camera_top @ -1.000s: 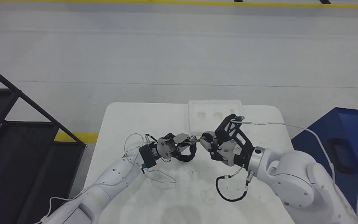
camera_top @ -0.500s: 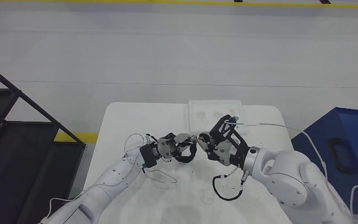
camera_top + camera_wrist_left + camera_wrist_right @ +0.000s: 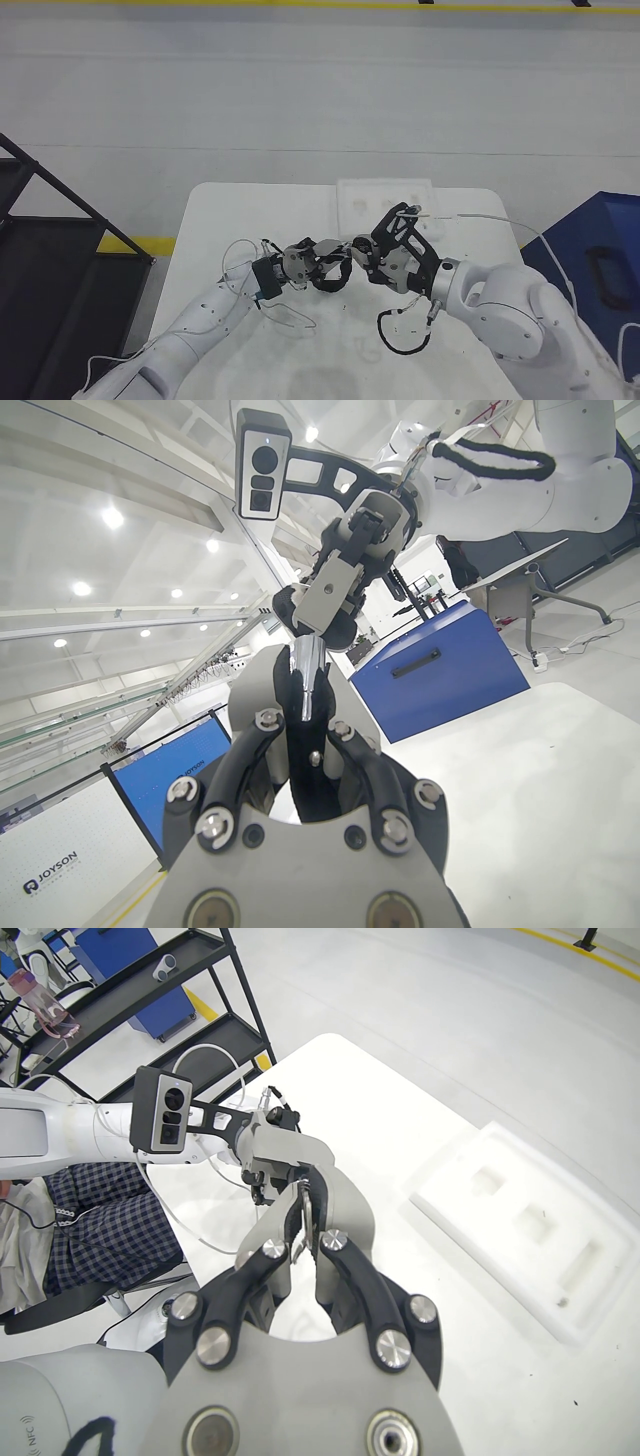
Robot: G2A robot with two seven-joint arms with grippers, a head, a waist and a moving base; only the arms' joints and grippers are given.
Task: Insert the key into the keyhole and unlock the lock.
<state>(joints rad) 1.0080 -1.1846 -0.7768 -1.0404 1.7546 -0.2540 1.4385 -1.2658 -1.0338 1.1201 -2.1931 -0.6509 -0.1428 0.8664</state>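
Top view: high over both arms, angled down and forward, wide. It takes in most of the white table (image 3: 230, 215) and the floor past its far edge.

Left wrist view: right behind the left end effector (image 3: 300, 672), very close, tilted up toward the ceiling. It faces the right end effector (image 3: 322, 607) and the right arm's camera (image 3: 263, 465).

Right wrist view: right behind the right end effector, very close, tilted down over the table, facing the left arm's camera (image 3: 162, 1113).

The wrist views look at each other. Top and right wrist views share the foam tray (image 3: 385, 205) at the table's far edge.
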